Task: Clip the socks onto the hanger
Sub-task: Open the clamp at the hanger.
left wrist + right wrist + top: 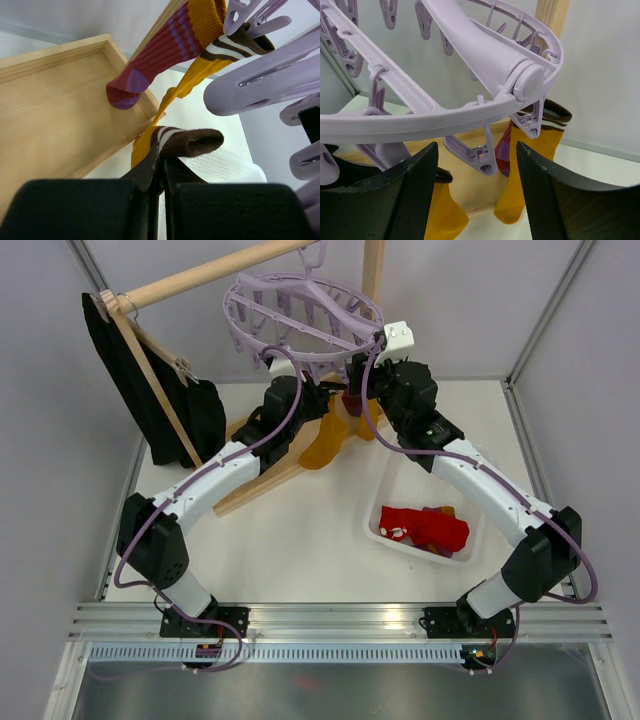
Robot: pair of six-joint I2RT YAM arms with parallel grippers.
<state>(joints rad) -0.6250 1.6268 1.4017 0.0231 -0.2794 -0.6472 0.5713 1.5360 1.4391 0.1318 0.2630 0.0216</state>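
One maroon sock (pixel 152 55) hung from hanger (pixel 470 55); L gripper (pixel 160 157) pinched shut on yellow sock (pixel 190 142) cuff; R gripper (pixel 476 150) wide open, empty.

Both my arms rise from their bases at the near edge, elbows bent outward and forearms angling inward, so my wrists nearly meet at the far centre. My left gripper (pixel 161 162) has its jaws pressed together, pinching a sock (pixel 192 142) by its cuff. My right gripper (pixel 476 150) tilts upward, jaws spread wide, holding nothing
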